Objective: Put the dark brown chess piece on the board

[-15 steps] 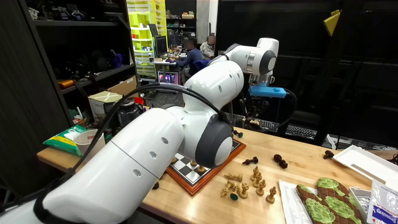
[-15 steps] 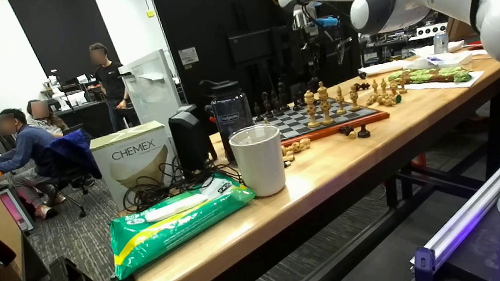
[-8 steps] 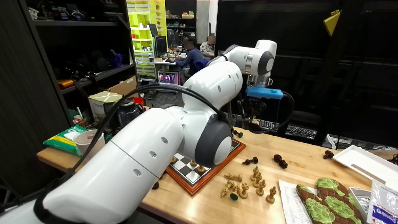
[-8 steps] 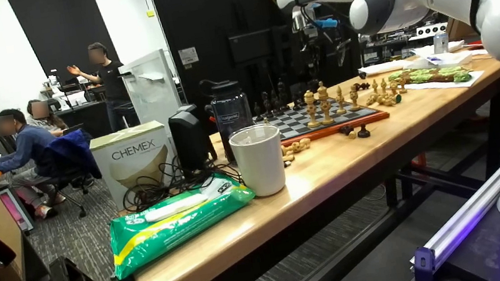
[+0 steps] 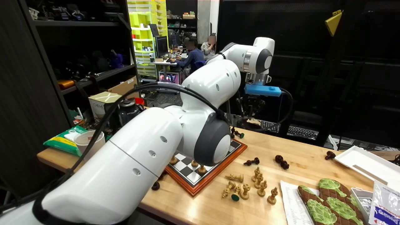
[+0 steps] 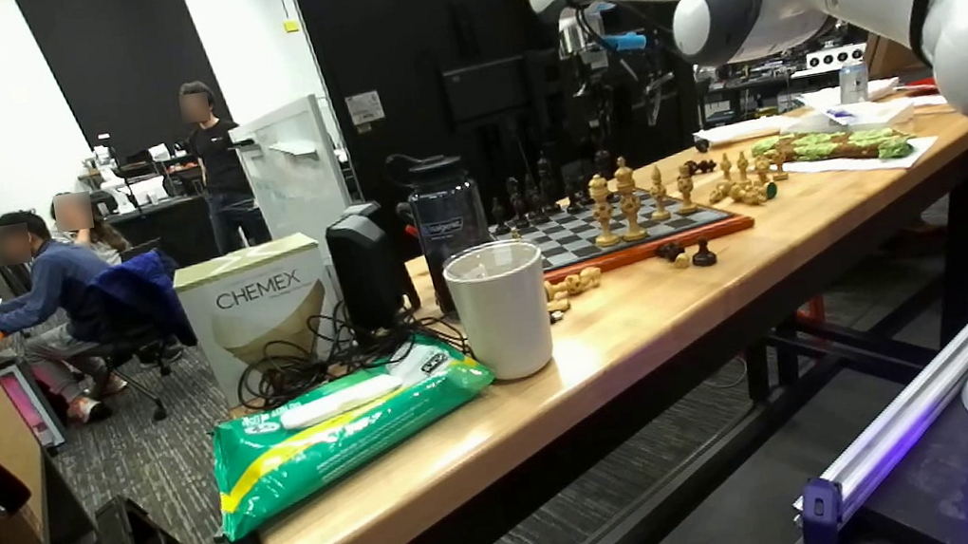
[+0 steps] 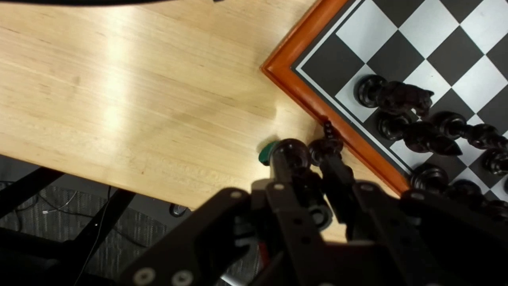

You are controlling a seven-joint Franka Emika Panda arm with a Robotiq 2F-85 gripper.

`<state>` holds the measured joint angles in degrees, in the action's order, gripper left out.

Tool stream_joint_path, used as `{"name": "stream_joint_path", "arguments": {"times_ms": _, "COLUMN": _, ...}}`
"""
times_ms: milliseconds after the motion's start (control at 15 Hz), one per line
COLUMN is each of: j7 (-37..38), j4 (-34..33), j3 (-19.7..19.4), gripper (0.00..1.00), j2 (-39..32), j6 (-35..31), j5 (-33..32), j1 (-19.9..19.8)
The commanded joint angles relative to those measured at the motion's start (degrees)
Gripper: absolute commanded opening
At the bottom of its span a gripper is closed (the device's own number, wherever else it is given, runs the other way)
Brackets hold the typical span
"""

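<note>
The board (image 5: 215, 170) lies on the table, its reddish-brown frame also visible in an exterior view (image 6: 681, 242) and the wrist view (image 7: 301, 90). My gripper (image 7: 303, 163) is shut on a dark brown chess piece (image 7: 295, 153), whose rounded end shows at the fingertips; most of its body is dark and partly covered by the fingers. The gripper (image 5: 251, 109) hangs above the table just beyond the board's edge. Below it, a lying dark piece shows a green felt base (image 7: 266, 153). Another dark piece (image 7: 329, 137) lies against the frame.
Several dark pieces (image 7: 424, 137) stand along the near-gripper edge of the board. Light pieces (image 6: 627, 202) stand on the opposite side. More light pieces (image 5: 245, 191) and dark pieces (image 5: 282, 162) lie beside the board. A white cup (image 6: 500, 313) and bottle (image 6: 446, 220) stand nearby.
The arm and gripper have moved a little to the left in both exterior views, dipping slightly and then rising. The pieces on the table and board have not moved.
</note>
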<state>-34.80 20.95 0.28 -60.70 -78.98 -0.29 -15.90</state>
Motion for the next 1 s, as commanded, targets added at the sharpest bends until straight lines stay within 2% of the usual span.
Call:
{"name": "stream_joint_path", "arguments": {"times_ms": 0, "j7": 0.1, "j4": 0.8, "j3": -0.3, "gripper": 0.07, "j2": 1.8, "j6": 0.6, "j5": -0.6, "j1": 0.9}}
{"name": "stream_joint_path", "arguments": {"times_ms": 200, "j7": -0.3, "j4": 0.8, "j3": -0.3, "gripper": 0.07, "j2": 2.5, "j6": 0.9, "j5": -0.6, "j1": 1.2}}
{"name": "stream_joint_path", "arguments": {"times_ms": 267, "j7": 0.0, "j4": 1.0, "j3": 0.0, "gripper": 0.27, "j2": 1.4, "j6": -0.3, "j5": 0.0, "j1": 0.8}}
{"name": "stream_joint_path", "arguments": {"times_ms": 933, "j7": 0.0, "j4": 1.0, "j3": 0.0, "gripper": 0.27, "j2": 1.7, "j6": -0.3, "j5": 0.0, "j1": 0.9}}
